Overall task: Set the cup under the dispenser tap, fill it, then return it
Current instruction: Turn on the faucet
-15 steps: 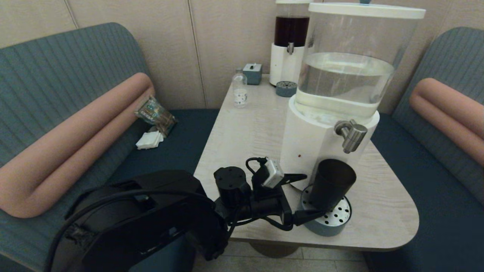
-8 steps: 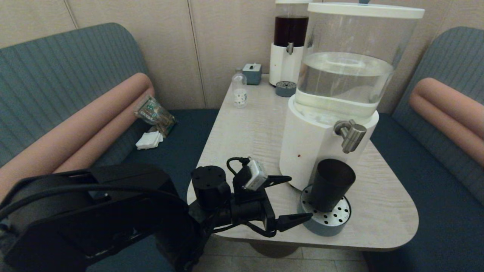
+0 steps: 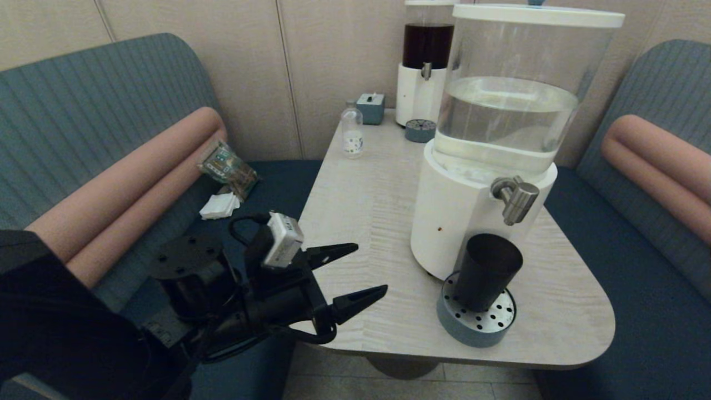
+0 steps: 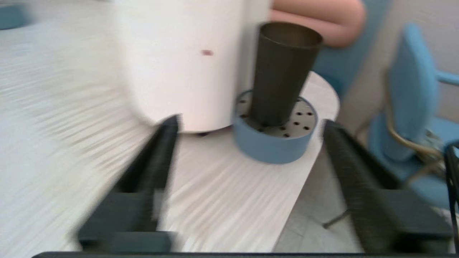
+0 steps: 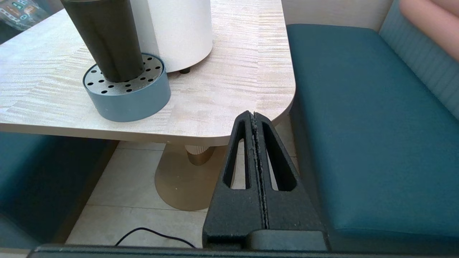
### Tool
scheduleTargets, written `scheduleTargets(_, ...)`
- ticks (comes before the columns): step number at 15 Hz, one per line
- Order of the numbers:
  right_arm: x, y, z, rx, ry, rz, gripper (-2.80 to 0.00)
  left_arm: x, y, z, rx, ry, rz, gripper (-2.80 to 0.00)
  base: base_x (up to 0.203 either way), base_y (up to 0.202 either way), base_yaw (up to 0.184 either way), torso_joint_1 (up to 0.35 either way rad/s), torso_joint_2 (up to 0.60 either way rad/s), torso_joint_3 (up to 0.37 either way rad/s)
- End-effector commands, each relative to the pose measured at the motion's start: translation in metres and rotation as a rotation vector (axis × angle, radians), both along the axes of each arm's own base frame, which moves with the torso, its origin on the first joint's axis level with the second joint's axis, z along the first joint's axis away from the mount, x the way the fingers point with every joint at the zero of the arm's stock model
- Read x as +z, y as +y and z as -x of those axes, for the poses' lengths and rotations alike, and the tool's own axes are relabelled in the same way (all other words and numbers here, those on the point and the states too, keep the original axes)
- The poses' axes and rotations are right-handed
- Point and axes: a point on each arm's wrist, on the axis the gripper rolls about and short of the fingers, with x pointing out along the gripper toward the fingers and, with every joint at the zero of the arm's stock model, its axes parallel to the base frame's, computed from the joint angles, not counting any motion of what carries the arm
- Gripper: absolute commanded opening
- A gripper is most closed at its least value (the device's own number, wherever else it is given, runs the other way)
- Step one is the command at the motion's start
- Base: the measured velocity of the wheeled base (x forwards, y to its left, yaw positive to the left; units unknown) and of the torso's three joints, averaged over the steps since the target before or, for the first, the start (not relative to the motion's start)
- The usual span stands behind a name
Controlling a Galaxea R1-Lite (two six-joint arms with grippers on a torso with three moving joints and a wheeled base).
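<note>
The dark tapered cup (image 3: 487, 271) stands upright, open-mouthed, directly at 6 o'clock of the brushed-steel dispenser tap (image 3: 516, 198).

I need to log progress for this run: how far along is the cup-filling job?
Placing looks done: the cup stands upright on the drip tray below the dispenser tap. The open left gripper is off to the cup's left, holding nothing; the shut right gripper sits low beside the table edge. Filling and returning remain; no water is flowing.
</note>
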Motion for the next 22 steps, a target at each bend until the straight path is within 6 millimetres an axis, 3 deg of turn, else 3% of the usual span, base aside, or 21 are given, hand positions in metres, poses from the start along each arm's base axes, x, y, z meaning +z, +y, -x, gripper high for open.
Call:
scheduleTargets(1, -0.004, 0.000, -0.001, -0.001, 0.013, 0.000, -2.80, 0.024, 0.020, 0.023, 0.039, -0.060, 0.040, -2.80, 0.000, 0.000, 0.000, 0.000, 0.00, 0.000)
scheduleTargets(7, -0.004, 0.000, -0.001, 0.001, 0.014, 0.002, -2.80, 0.075, 0.064, 0.074, 0.303, -0.147, 0.253, -2.80, 0.000, 0.000, 0.000, 0.000, 0.00, 0.000)
scheduleTargets(9, -0.004, 0.000, -0.001, 0.001, 0.014, 0.003, -2.80, 0.075, 0.086, 0.094, 0.433, -0.142, 0.302, -2.80, 0.000, 0.000, 0.000, 0.000, 0.00, 0.000)
scheduleTargets(11, -0.004, 0.000, -0.001, 0.000, 0.013, 0.005, -2.80, 0.076, 0.112, 0.102, 0.617, -0.164, 0.341, -2.80, 0.000, 0.000, 0.000, 0.000, 0.00, 0.000)
scheduleTargets(14, -0.004, 0.000, -0.001, 0.000, 0.014, 0.003, -2.80, 0.093, 0.152, 0.130, 0.877, -0.334, 0.393, -2.80, 0.000, 0.000, 0.000, 0.000, 0.00, 0.000)
scheduleTargets(19, -0.004, 0.000, -0.001, 0.000, 0.014, 0.003, -2.80, 0.096, 0.155, 0.209, 0.930, -0.560, 0.452, -2.80, 0.000, 0.000, 0.000, 0.000, 0.00, 0.000)
scheduleTargets(22, -0.004, 0.000, -0.001, 0.000, 0.015, 0.002, -2.80, 0.080, 0.149, 0.247, 0.886, -0.510, 0.411, -2.80, 0.000, 0.000, 0.000, 0.000, 0.00, 0.000)
